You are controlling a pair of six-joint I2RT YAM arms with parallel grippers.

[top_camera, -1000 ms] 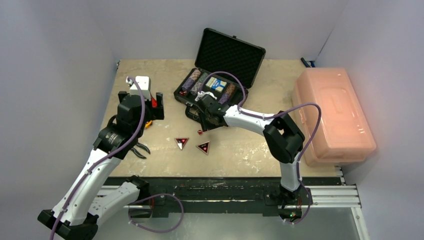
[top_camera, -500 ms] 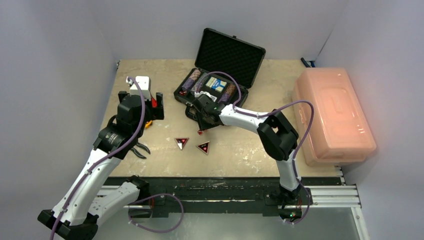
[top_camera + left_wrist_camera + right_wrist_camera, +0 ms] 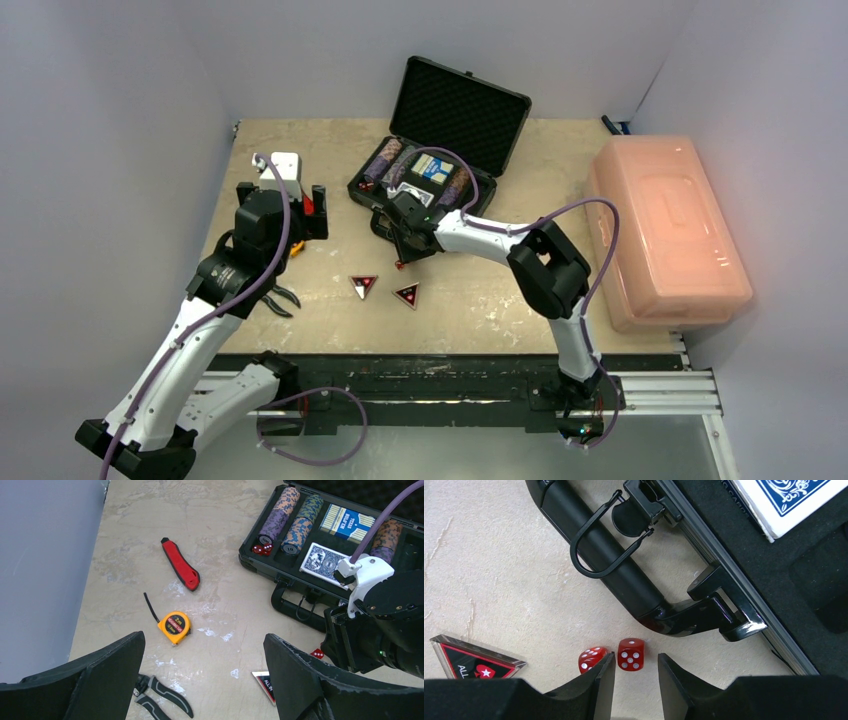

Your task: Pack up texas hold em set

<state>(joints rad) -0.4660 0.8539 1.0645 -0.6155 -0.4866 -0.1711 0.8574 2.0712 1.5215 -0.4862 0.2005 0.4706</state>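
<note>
The black briefcase (image 3: 372,192) lies open at the table's back, lid (image 3: 460,100) up, holding chip stacks (image 3: 385,160) and card decks (image 3: 432,167). In the left wrist view it (image 3: 260,565) holds chips (image 3: 300,525), red dice (image 3: 262,549) and decks (image 3: 325,560). My right gripper (image 3: 634,675) is open, low over the table by the case handle (image 3: 609,565). One red die (image 3: 631,655) sits between its fingertips. A second die (image 3: 591,659) lies just outside the left finger. Two triangular buttons (image 3: 363,285) (image 3: 407,294) lie on the table. My left gripper (image 3: 204,640) is wide open and empty.
A red-handled knife (image 3: 180,570), a yellow tape measure (image 3: 174,626) and pliers (image 3: 160,702) lie under the left arm. A white camera mount sits on the left arm's wrist. The pink bin (image 3: 665,230) stands along the right edge.
My right gripper has shifted a little left along the case's front, toward the dice. The left arm has not moved.
</note>
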